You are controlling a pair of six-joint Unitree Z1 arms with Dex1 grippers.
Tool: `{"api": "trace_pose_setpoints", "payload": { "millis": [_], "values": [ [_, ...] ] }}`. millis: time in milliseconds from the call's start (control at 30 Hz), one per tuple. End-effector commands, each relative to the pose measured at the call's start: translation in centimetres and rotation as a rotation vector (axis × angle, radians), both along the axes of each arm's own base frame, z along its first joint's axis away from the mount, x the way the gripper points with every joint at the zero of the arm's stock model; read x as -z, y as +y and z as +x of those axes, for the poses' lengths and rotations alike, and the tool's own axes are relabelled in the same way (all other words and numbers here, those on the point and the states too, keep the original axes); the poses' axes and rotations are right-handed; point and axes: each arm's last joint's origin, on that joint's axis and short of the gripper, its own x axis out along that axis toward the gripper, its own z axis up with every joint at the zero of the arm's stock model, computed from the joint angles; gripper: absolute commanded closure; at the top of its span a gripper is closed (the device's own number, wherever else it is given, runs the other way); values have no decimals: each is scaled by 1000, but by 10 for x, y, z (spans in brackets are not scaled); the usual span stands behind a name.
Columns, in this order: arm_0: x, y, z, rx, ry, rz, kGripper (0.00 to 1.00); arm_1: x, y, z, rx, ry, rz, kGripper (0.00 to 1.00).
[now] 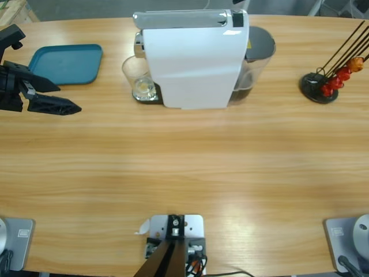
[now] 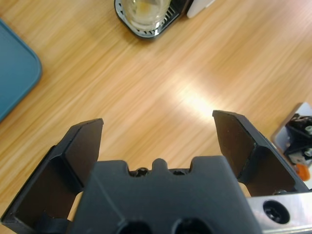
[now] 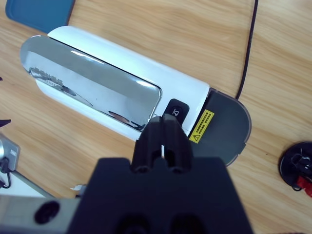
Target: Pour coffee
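- At the surface's far left, the left gripper hovers low with its jaws spread wide and nothing between them; the left wrist view confirms bare wood in the gap.
- Just behind it lies a blue tray, unoccupied as far as the high view shows.
- Right of the tray, a clear glass stands on the black drip stand at the front of the white coffee machine. The glass sits under the machine's outlet.
- Coffee: the glass bottom shows only a pale, yellowish patch; whether this is a first trace of coffee or a reflection cannot be told. No dark layer is evident.
- Above the machine, the right gripper is poised over the lid with its jaws pressed together, holding nothing, its tips at or just beside the black button. Contact cannot be confirmed.
- At the far right, a black holder with skewers of red and orange candied fruit stands well apart from the machine.
- Assessment: glass placement appears done; the brewing step appears to be in hand. Remaining, in my judgement: filling the glass and the left gripper collecting it.
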Motion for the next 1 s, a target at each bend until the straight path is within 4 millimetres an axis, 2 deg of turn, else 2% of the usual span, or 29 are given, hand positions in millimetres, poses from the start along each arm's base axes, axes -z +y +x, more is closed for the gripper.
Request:
{"api": "trace_pose_setpoints", "payload": {
  "millis": [33,533,1000],
  "values": [
    [14,-2,0,-3,59,33,23,24,8,11,8,55,-57,1000],
    [15,-2,0,-2,62,35,23,38,11,16,8,88,-81,1000],
    [17,-3,2,-2,72,39,23,34,7,17,24,68,-87,1000]
  ]
}}
